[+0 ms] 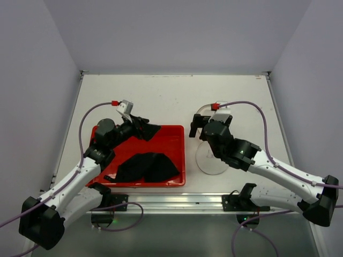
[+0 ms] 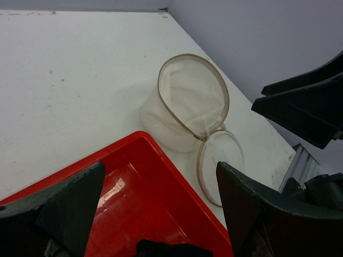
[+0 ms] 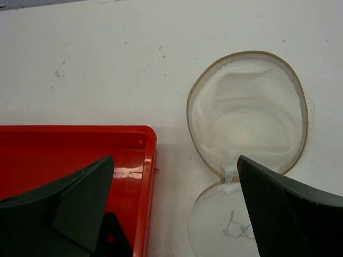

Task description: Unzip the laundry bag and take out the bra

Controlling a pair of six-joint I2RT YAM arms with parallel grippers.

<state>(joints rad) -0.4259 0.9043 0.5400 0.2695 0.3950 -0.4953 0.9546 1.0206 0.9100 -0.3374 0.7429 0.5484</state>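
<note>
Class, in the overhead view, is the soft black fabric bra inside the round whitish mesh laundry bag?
No, the black bra lies in the red rectangular tray, apart from the mesh bag.

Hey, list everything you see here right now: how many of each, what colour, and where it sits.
laundry bag: one, whitish see-through mesh, on the table right of the tray, lid flap open, only mesh showing inside
bra: one, black, lying in the tray's near half
red tray: one, red, left of the table's centre
table: one, white
left gripper: one, black, open, above the tray's far edge
right gripper: one, black, open, above the gap between tray and bag
</note>
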